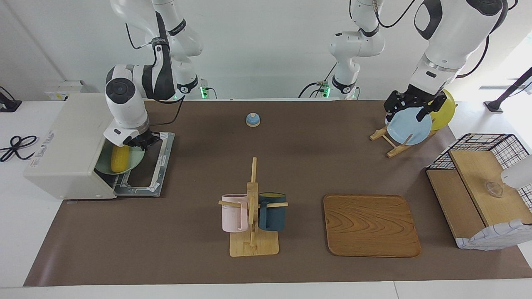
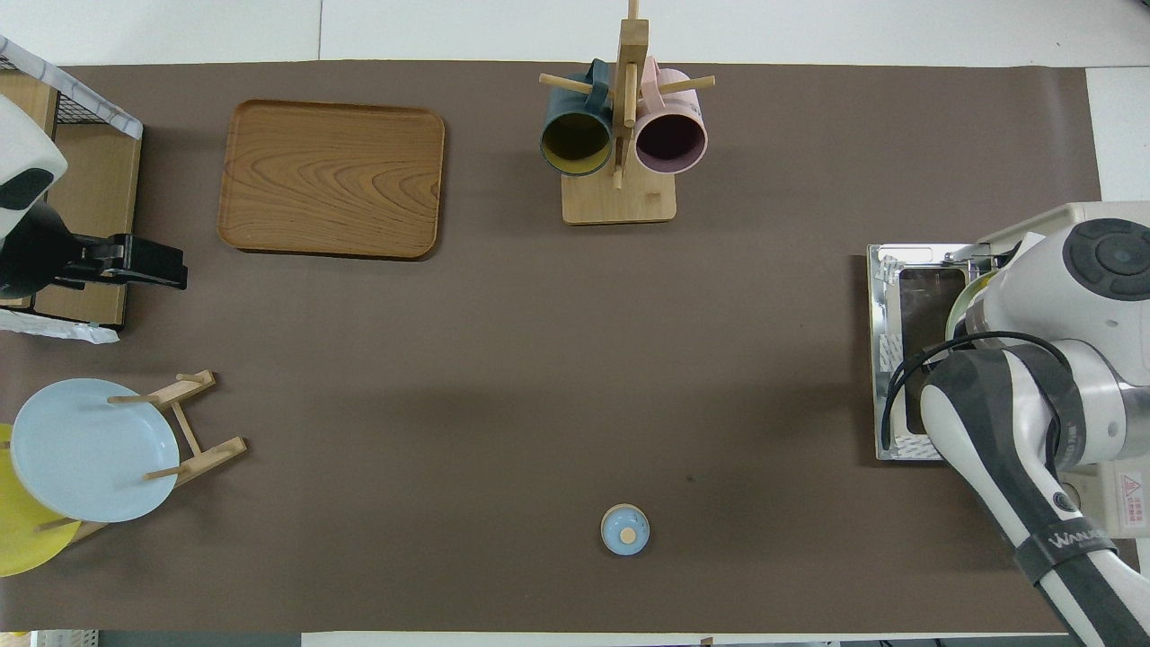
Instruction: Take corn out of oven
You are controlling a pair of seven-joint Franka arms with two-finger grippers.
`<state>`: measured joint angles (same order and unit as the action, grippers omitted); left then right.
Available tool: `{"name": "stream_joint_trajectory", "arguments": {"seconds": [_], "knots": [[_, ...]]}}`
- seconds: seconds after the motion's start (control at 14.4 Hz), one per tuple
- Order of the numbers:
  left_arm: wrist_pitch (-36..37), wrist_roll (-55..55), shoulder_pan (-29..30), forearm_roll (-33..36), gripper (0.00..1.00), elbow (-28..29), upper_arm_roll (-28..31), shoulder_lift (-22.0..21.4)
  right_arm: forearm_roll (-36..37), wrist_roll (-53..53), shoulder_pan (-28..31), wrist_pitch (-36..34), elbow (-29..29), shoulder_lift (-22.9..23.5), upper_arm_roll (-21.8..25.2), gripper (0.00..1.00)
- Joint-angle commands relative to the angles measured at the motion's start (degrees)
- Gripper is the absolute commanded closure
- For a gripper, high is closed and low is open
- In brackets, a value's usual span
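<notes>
One arm matters to you: the right gripper (image 1: 139,143), fingertips shut, sits at the oven (image 1: 62,149) mouth. The corn (image 1: 119,159) lies on the green plate (image 1: 135,160) just below it, long axis running across the oven mouth. The left gripper (image 1: 409,109), spread wide, waits high over the table.

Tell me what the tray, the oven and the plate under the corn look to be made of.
Tray: wood, or a wood-look laminate, by its curved grain; matte brown finish.
Oven: off-white painted sheet metal, seemingly, with flat boxy panels; its lowered door has a dark glass pane in a metal frame.
Plate under the corn: pale green and smooth; glazed ceramic or plastic, cannot tell which.
</notes>
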<state>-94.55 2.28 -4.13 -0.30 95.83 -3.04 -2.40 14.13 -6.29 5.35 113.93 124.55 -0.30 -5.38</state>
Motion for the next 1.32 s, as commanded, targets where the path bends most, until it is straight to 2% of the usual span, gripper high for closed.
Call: {"name": "stream_joint_trajectory", "arguments": {"seconds": [0.0,0.21,0.48,0.62,0.69,0.83,0.9,1.04,1.25], "knots": [[-1.16,0.01,-0.35,1.09,0.0,1.99,0.14,-1.46,0.98,5.02,-7.34,-7.2,-4.56,-0.14,-0.25,1.0],[-1.16,0.1,-0.35,1.09,0.0,2.08,0.14,-1.46,1.86,13.92,-13.67,-16.62,-9.49,0.04,-0.34,1.0],[-0.99,0.01,-0.35,1.01,0.0,2.17,0.14,-1.55,1.6,20.61,-21.23,-16.64,-10.29,0.13,-0.69,1.0],[-1.24,0.27,-0.44,1.0,0.0,2.26,0.14,-1.64,0.99,23.68,-25.63,-17.52,-13.0,2.39,-0.78,1.0],[-1.33,0.19,-0.44,0.83,0.0,2.26,0.14,-1.64,0.9,26.22,-28.44,-17.78,-15.28,4.59,-0.78,1.0],[-1.42,0.1,-0.35,0.13,0.0,2.43,0.14,-1.64,-2.5,34.03,-32.67,-20.84,-24.65,10.55,-0.78,1.0],[-1.6,0.1,-0.35,-0.22,0.0,2.87,0.14,-1.64,-3.92,38.68,-34.6,-23.12,-31.49,16.15,-0.78,1.0],[-2.04,0.19,-0.44,-0.4,0.0,3.22,0.14,-1.64,-3.76,46.25,-39.25,-25.07,-41.62,24.96,-0.78,1.0],[-2.39,0.01,-0.44,-0.4,0.0,4.19,0.05,-1.64,-4.38,52.77,-42.51,-20.27,-48.34,34.03,-0.86,1.0]]}}
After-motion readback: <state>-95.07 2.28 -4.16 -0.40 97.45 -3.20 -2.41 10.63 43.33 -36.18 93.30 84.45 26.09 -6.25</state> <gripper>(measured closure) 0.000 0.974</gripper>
